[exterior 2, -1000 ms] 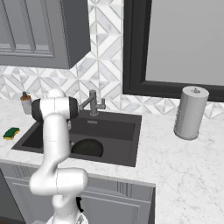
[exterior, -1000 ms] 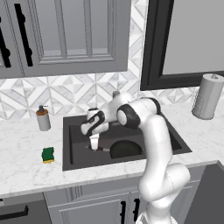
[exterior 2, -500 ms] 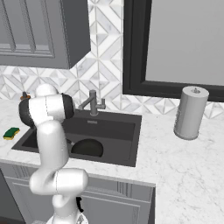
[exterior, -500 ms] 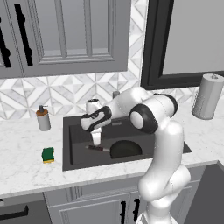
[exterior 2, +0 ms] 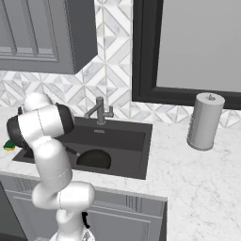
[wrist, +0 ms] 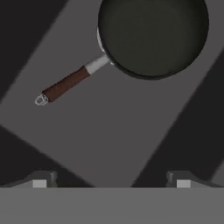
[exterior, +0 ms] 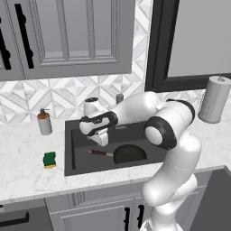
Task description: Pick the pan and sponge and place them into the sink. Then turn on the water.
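Arm has swung left; tool (exterior: pixel 103 136) now hangs above the sink's (exterior: pixel 76 166) left half, jaws wide apart, empty. Pan (wrist: pixel 153 37) lies in the basin ahead of the tool. Sponge (exterior: pixel 49 159) sits on the surface (exterior: pixel 22 153), left of sink.

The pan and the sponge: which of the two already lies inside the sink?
The pan; it rests on the sink floor, while the sponge sits on the counter.

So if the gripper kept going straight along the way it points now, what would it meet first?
Probably the bare floor of the sink. The open gripper looks down there, with the pan ahead and off its line.
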